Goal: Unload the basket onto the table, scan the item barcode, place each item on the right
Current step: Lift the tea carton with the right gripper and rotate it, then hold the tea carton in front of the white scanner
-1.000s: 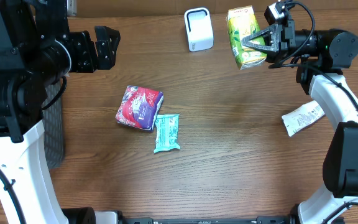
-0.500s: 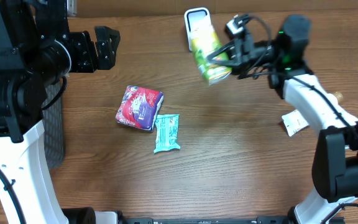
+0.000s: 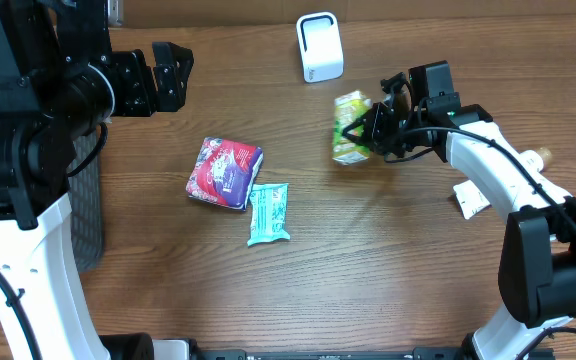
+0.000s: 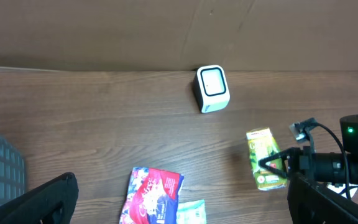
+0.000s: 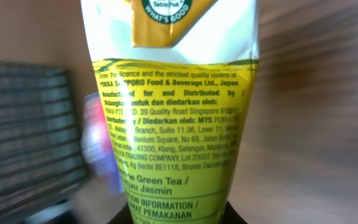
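black left claw [image 3: 154, 79] hung with its jaws wide apart at the tabletop's [image 3: 388, 270] left side. a red-purple packet [image 3: 225, 172] touched a teal packet [image 3: 268, 212]. further right stood a white scanner [image 3: 320, 47], and near it the right claw [image 3: 367, 130] was clamped on the green tea carton [image 3: 347, 142], tilted.

The green tea carton [image 5: 173, 124] I've got is coated paperboard, smooth with a slight sheen. Under it the table [image 3: 388, 280] is brown wood grain, pretty matt. That scanner [image 3: 319, 47] looks like glossy white plastic. Both the red packet [image 3: 225, 172] and teal wrapper [image 3: 268, 213] are shiny, crinkly film.
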Available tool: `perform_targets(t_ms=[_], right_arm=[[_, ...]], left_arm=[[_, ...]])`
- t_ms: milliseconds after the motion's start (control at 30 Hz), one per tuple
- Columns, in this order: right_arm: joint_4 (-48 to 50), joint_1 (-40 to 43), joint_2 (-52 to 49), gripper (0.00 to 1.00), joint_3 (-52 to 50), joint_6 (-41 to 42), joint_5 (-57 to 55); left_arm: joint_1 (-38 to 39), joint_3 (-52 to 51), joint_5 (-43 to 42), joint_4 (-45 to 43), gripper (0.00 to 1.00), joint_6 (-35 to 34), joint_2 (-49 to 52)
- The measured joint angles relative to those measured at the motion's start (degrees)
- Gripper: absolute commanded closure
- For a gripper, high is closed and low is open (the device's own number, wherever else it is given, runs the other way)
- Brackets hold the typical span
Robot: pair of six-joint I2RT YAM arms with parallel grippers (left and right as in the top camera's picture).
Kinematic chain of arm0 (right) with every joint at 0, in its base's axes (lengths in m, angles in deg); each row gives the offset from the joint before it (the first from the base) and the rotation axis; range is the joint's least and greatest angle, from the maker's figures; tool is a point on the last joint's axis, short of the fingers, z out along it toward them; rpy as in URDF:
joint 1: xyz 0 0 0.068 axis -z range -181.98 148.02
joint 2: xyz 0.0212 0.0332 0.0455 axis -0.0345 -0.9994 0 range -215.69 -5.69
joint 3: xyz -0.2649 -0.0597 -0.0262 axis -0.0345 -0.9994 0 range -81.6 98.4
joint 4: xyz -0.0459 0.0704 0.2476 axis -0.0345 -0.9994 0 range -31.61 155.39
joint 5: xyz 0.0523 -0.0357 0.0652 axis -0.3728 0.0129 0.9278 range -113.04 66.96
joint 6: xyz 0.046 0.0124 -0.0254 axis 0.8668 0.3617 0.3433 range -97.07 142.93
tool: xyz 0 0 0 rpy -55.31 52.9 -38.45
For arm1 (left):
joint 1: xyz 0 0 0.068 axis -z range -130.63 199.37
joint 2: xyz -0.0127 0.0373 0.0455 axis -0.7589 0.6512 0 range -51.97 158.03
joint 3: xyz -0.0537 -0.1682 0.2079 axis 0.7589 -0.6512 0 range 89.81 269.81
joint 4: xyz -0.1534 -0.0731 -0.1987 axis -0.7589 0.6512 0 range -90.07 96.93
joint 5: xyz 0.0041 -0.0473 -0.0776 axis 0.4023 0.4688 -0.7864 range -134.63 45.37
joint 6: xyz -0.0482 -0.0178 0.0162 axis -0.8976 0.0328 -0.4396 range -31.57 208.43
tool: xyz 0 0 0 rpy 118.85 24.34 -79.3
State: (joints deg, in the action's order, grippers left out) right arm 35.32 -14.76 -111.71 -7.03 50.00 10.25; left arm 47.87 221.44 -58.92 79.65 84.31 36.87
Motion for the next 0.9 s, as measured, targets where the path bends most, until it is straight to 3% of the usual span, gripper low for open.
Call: perform_targets(t_ms=[167, 400, 667, 900], right_arm=[[-3.78, -1.09, 0.0, 0.96, 1.18, -6.43, -13.73], [-7.58, -5.51, 0.0, 0.96, 13.73, -12.74, -33.44], [3.8, -10.45, -0.02, 0.96, 20.26, -17.29, -44.35], [14.97, -10.4, -4.72, 0.96, 20.37, -18.14, -45.77]], left_arm=[[0.0, 0.0, 0.0, 0.0, 0.0, 0.0, 0.0], [0.0, 0.0, 0.0, 0.0, 0.0, 0.0, 0.0], [0.0, 0.0, 0.0, 0.0, 0.0, 0.0, 0.0], [0.0, 0.0, 0.0, 0.0, 0.0, 0.0, 0.0]])
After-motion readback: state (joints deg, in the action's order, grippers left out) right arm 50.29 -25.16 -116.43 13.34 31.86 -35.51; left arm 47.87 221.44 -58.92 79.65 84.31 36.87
